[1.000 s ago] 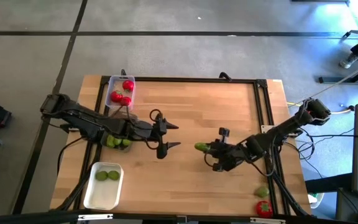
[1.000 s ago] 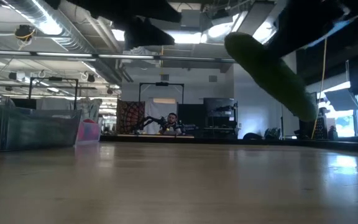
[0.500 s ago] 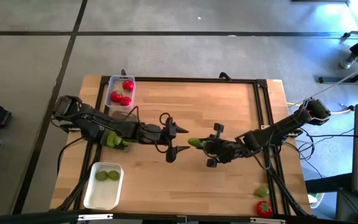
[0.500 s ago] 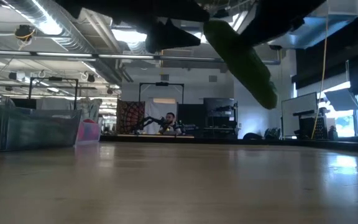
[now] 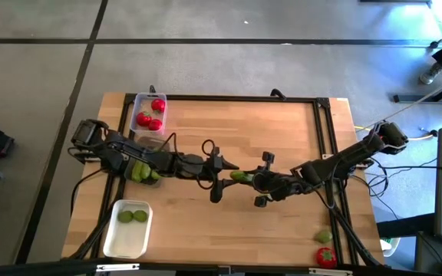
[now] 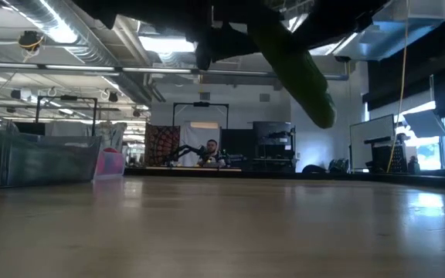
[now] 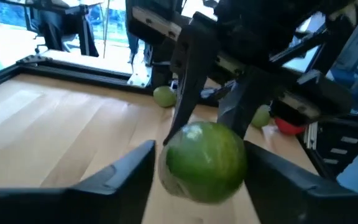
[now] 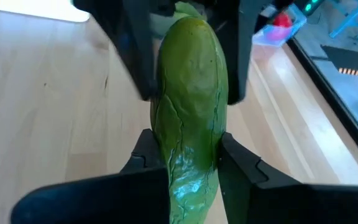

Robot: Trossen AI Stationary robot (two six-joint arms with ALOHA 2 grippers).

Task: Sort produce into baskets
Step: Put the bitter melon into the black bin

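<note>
My right gripper (image 5: 250, 181) is shut on a green cucumber (image 5: 240, 175) above the middle of the table. The cucumber also shows in the right wrist view (image 8: 188, 106) and in the low view (image 6: 292, 66). My left gripper (image 5: 219, 180) is open, with one finger on each side of the cucumber's free end (image 7: 204, 162). A clear bin (image 5: 138, 107) at the far left holds tomatoes. A second clear bin (image 5: 140, 173), holding green pieces, lies partly under my left arm. A white bin (image 5: 129, 228) at the near left holds two limes. My right gripper pinches the cucumber's two sides (image 8: 166, 155) between its two fingers. The fingers come slanting down from the table's right and lie along the cucumber. The cucumber's free end points toward the table's left. It is tilted and lifted clear of the table. My left gripper's fingers (image 7: 129, 174) flank the free end; I cannot tell whether they touch it.
A loose lime (image 5: 323, 236) and a tomato (image 5: 326, 256) lie at the table's near right corner. A black frame (image 5: 324, 123) runs along the far and right edges. The two arms meet over the middle of the table. A person sits far off in the room (image 6: 212, 148).
My left gripper has gone toward the table's right, and my right gripper has gone toward the table's left with the cucumber lifted clear. The cucumber's free end now lies between my left gripper's open fingers.
</note>
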